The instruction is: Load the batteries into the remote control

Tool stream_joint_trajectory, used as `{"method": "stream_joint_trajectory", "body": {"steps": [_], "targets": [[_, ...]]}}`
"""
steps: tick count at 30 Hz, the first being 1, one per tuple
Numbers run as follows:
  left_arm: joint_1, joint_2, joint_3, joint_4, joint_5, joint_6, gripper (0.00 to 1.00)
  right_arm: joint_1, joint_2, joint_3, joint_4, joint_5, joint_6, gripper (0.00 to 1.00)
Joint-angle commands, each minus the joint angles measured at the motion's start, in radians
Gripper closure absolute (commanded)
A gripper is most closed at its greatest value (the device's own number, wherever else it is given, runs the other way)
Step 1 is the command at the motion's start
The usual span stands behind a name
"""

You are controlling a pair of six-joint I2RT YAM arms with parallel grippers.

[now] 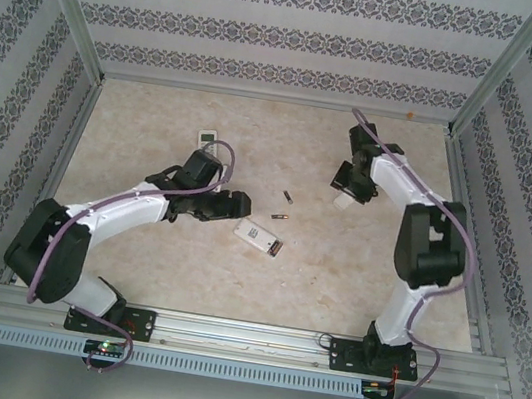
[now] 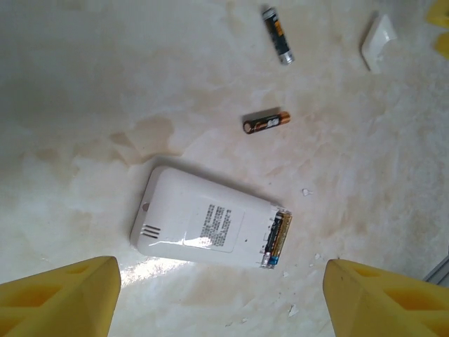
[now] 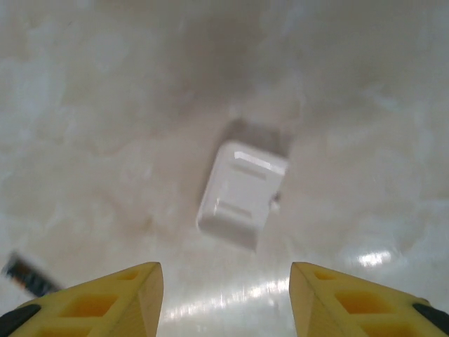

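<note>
The remote [image 2: 203, 225] lies face down on the surface [image 2: 84, 84], its bay uncovered and seemingly part-filled. Two loose batteries [image 2: 266, 122] lie near it. The left pincer [image 2: 223, 302] hangs open above the remote, and the right pincer [image 3: 226, 295] is open over the cover [image 3: 242, 196]. Loading looks underway; the next move calls for pinching the cover.

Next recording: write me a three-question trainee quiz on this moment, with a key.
1. How many loose batteries lie on the table beside the remote?
2. True or false: the right gripper holds the battery cover.
3. The remote's battery compartment is: A closed; B open, with a battery inside; C open and empty.
Key: 1 two; 2 false, the cover lies on the table; 3 B.
</note>
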Motion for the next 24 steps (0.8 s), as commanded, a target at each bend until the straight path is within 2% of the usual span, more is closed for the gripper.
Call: {"method": "stream_joint_trajectory", "body": {"steps": [1, 4, 7, 10, 12, 14, 17, 19, 22, 24], "targets": [[0.002, -0.033, -0.007, 0.024, -0.038, 0.054, 0.23, 0.013, 0.086, 0.074, -0.055, -0.019, 0.014, 0.5], [0.003, -0.061, -0.029, 0.045, -0.04, 0.038, 0.22, 0.012, 0.149, 0.098, -0.036, -0.04, 0.032, 0.56], [0.002, -0.092, -0.055, 0.062, -0.048, 0.037, 0.22, 0.012, 0.19, 0.112, -0.029, -0.052, 0.028, 0.7], [0.003, -0.129, -0.081, 0.103, -0.05, 0.058, 0.22, 0.012, 0.193, 0.119, -0.036, -0.05, 0.004, 0.88], [0.002, -0.161, -0.102, 0.173, -0.03, 0.1, 0.2, 0.01, 0.163, 0.12, -0.04, -0.078, -0.022, 0.92], [0.0, -0.195, -0.117, 0.271, 0.003, 0.165, 0.16, 0.009, 0.104, 0.128, -0.056, -0.158, -0.063, 0.96], [-0.004, -0.225, -0.083, 0.33, 0.015, 0.354, 0.14, 0.01, -0.063, 0.074, -0.006, -0.408, -0.121, 0.99], [-0.009, -0.212, -0.021, 0.334, 0.053, 0.536, 0.14, 0.011, -0.196, 0.011, 0.063, -0.594, -0.113, 1.0], [-0.02, -0.152, 0.101, 0.309, 0.169, 0.807, 0.15, 0.021, -0.336, -0.038, 0.143, -0.858, -0.091, 1.0], [-0.033, -0.112, 0.158, 0.32, 0.284, 1.01, 0.21, 0.039, -0.383, -0.027, 0.116, -0.941, -0.111, 1.0]]}}
